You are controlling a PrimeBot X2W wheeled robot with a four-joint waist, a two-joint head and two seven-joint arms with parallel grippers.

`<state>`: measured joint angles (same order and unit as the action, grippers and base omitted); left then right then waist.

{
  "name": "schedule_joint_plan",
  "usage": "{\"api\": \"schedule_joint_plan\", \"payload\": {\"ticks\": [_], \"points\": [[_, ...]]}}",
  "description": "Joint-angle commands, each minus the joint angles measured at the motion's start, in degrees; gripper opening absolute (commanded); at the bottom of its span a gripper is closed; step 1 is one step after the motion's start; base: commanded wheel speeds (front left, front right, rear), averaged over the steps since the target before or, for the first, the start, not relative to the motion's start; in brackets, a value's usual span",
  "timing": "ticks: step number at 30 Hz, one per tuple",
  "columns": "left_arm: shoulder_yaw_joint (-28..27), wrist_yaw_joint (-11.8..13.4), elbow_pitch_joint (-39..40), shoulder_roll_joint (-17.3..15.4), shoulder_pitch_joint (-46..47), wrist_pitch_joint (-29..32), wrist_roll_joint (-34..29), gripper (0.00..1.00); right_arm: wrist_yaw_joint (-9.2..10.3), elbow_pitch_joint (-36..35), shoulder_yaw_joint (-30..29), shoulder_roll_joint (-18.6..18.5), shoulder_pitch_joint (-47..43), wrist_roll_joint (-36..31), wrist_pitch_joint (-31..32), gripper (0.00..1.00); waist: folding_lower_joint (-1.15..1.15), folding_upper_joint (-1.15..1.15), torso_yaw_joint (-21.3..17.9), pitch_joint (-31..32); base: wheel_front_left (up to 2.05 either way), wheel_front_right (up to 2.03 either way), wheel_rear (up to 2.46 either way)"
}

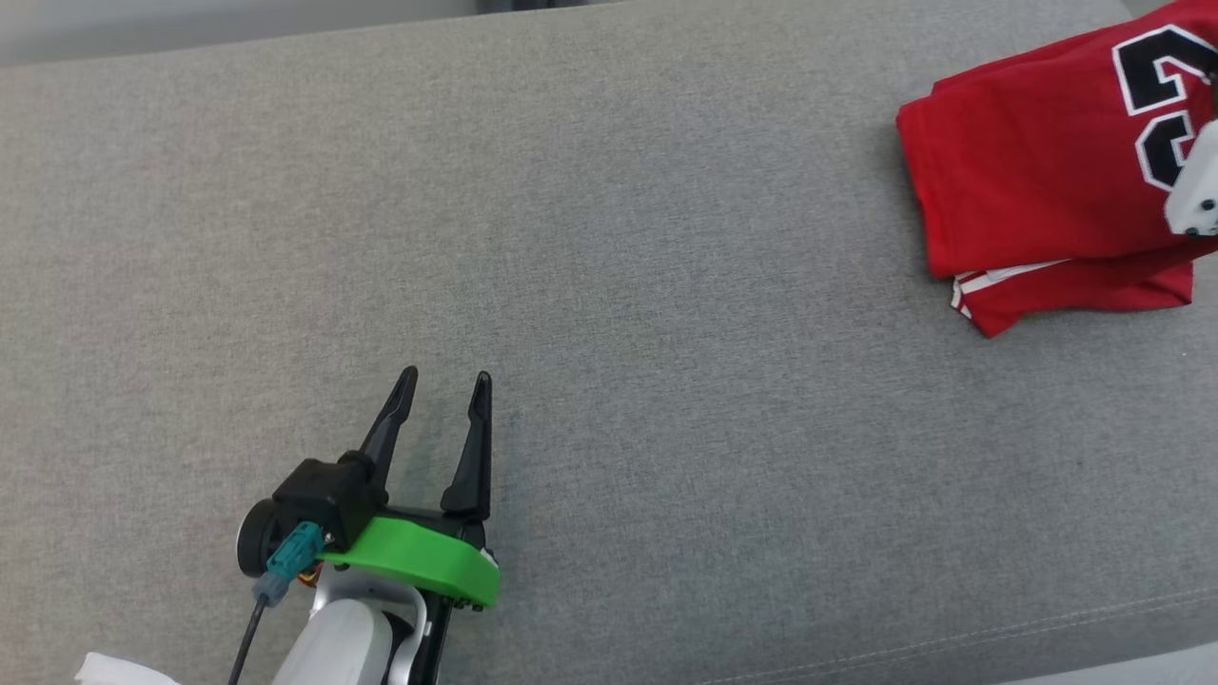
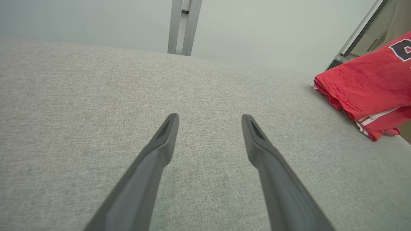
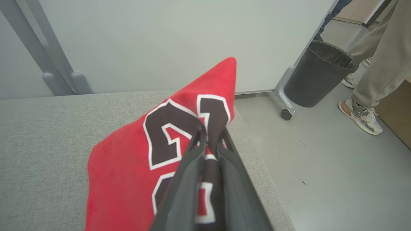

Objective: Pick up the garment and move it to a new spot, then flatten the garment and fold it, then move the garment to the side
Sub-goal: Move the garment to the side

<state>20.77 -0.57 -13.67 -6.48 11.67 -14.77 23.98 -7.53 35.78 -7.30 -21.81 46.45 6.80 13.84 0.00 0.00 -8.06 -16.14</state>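
Note:
The garment (image 1: 1037, 190) is a folded red jersey with black, white-edged numerals, lying at the far right of the grey fabric surface (image 1: 609, 285). In the right wrist view my right gripper (image 3: 210, 130) is shut on the garment (image 3: 128, 166), pinching its printed edge and lifting that part. Its pale body pokes in at the head view's right edge. My left gripper (image 1: 447, 381) stands open over bare fabric at the lower left, far from the jersey. The left wrist view shows that same open gripper (image 2: 210, 118) with the garment (image 2: 366, 86) off to its right.
Beyond the surface's right edge is grey floor with a black bin (image 3: 319, 75) beside a wheeled panel base. A person's legs and shoes (image 3: 361, 115) stand there. A pale wall panel (image 3: 176, 41) runs along the far side.

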Motion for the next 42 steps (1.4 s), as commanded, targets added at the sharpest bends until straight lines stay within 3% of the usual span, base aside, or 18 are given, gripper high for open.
{"api": "schedule_joint_plan", "payload": {"ticks": [1, 7, 9, 12, 17, 25, 30, 42], "points": [[0.1, 0.0, 0.1, -0.4, 1.1, -0.2, -0.7, 1.0, 0.09, 1.0, -0.9, -0.8, 0.9, -0.8, -0.5, 0.0, 0.0, 0.0, 1.9, -2.0, 0.0, 0.0, 0.0], [0.1, 0.4, 0.7, -1.2, 2.0, 0.2, -1.0, 1.0, 0.09, 5.0, -4.8, -2.5, 2.2, -4.1, -2.9, 0.01, 0.0, 0.0, 3.8, -4.4, 0.0, 0.0, 0.0], [0.1, 0.5, 0.9, -1.4, 2.1, 0.3, -1.0, 1.0, 0.09, 6.2, -4.7, -3.6, 2.2, -7.0, -5.4, 1.0, 0.0, 0.0, 4.1, -5.0, 0.0, 0.0, 0.0], [0.2, 0.5, 1.1, -1.6, 2.4, 0.4, -1.1, 1.0, 0.09, 9.0, -6.5, -4.1, 2.2, -11.2, -8.6, 1.0, 0.0, 0.0, 4.3, -5.7, 0.0, 0.0, 0.0], [0.4, 0.7, 1.3, -1.7, 2.7, 0.4, -1.0, 1.0, 0.1, 13.3, -11.2, -1.7, 2.7, -15.9, -10.0, 1.0, 0.0, 0.0, 4.2, -6.0, 0.0, 0.0, 0.0], [0.2, 1.1, 1.3, -2.4, 2.9, 0.7, -0.6, 1.0, 0.09, 17.0, -14.3, 2.2, 4.7, -18.5, -13.9, 1.0, 0.0, 0.0, 3.0, -4.7, 0.0, 0.0, 0.0], [-0.5, 1.3, 1.3, -2.8, 3.1, 0.4, 0.1, 1.0, 0.09, 18.1, -12.9, 4.7, 5.7, -16.9, -17.4, 1.0, 0.0, 0.0, 2.6, -1.8, 0.0, 0.0, 0.0], [-4.6, 2.7, -0.9, -2.6, 0.7, -0.1, 3.0, 1.0, 0.09, 15.7, -2.3, 11.0, 1.1, -11.1, -24.0, 1.0, 0.0, 0.0, 4.2, 9.9, 0.0, 0.0, 0.0]]}}
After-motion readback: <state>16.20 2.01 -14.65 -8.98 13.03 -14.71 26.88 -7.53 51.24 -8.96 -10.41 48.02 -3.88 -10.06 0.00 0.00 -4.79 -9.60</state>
